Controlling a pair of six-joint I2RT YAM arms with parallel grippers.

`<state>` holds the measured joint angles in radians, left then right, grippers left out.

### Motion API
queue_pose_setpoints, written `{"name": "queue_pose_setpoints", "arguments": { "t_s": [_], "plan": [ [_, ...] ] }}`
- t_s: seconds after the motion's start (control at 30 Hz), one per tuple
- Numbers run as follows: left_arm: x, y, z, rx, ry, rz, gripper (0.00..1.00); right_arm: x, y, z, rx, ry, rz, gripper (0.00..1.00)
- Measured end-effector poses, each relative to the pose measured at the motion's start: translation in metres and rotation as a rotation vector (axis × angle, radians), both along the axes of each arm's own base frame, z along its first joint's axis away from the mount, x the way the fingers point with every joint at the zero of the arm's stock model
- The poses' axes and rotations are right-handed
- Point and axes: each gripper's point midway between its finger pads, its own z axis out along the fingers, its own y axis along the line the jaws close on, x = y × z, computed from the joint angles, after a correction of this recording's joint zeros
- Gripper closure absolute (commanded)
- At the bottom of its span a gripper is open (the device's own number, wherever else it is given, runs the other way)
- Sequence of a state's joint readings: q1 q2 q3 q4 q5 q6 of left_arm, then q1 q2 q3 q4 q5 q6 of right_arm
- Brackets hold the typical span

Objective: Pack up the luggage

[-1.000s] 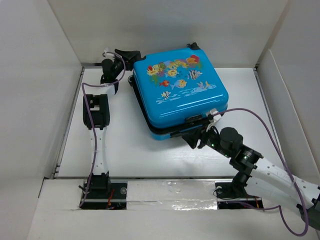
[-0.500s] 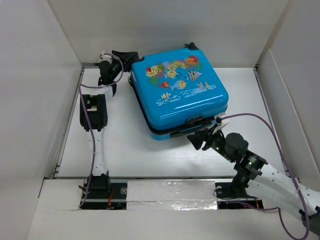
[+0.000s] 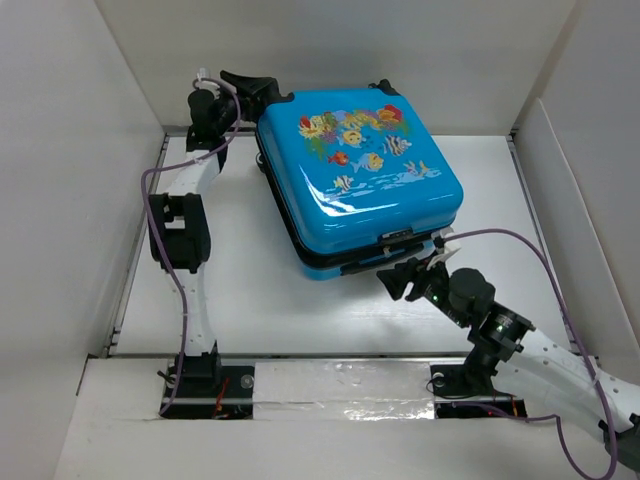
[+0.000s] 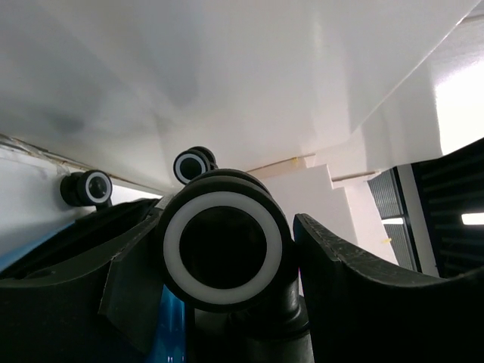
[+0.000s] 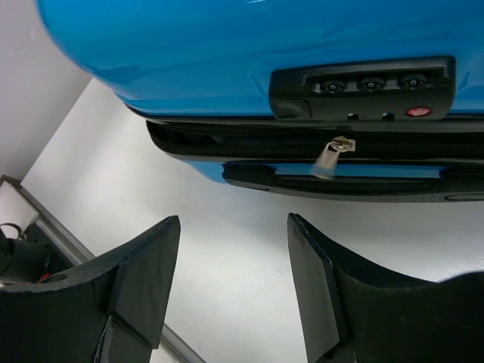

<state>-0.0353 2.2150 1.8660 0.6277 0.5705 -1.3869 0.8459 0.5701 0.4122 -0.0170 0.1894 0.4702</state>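
The luggage (image 3: 360, 170), a bright-blue hard-shell suitcase with a fish print, lies closed with its back-left corner tipped up. My left gripper (image 3: 262, 92) is at that corner, shut on a black-and-white caster wheel (image 4: 223, 203) that fills the space between its jaws (image 4: 219, 242). Two more wheels (image 4: 87, 187) show behind it. My right gripper (image 3: 400, 278) hangs open just short of the luggage's front edge, nothing between its fingers (image 5: 233, 219). Ahead of it are the combination lock (image 5: 363, 87) and a silver zipper pull (image 5: 329, 155) on the shut zipper.
White walls box in the table on three sides, and the back wall (image 3: 330, 60) stands close behind the left gripper. A metal rail (image 3: 340, 355) runs along the near edge. Purple cables (image 3: 520, 245) loop from both arms.
The left gripper has risen with the wheel, tipping the luggage's back-left corner up. The right gripper has drawn back slightly from the front edge.
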Motion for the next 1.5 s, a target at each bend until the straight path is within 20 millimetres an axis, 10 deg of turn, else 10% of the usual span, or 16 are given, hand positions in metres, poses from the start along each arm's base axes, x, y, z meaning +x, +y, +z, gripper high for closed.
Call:
{"name": "queue_pose_setpoints", "arguments": {
  "t_s": [0.17,0.47,0.8,1.5],
  "plan": [
    [-0.015,0.002,0.01,0.017,0.03,0.007,0.98,0.001,-0.007,-0.011,-0.008,0.008,-0.033,0.37],
    [-0.044,0.016,-0.009,0.069,0.105,0.061,0.98,0.01,-0.014,-0.037,-0.033,0.028,-0.098,0.78],
    [-0.053,0.036,-0.064,0.127,0.197,0.087,0.99,0.043,-0.019,-0.032,-0.05,-0.064,-0.132,0.52],
    [-0.027,0.038,-0.066,0.136,0.166,0.024,0.99,0.046,-0.013,-0.059,-0.057,-0.055,0.035,0.5]
  ]
}}
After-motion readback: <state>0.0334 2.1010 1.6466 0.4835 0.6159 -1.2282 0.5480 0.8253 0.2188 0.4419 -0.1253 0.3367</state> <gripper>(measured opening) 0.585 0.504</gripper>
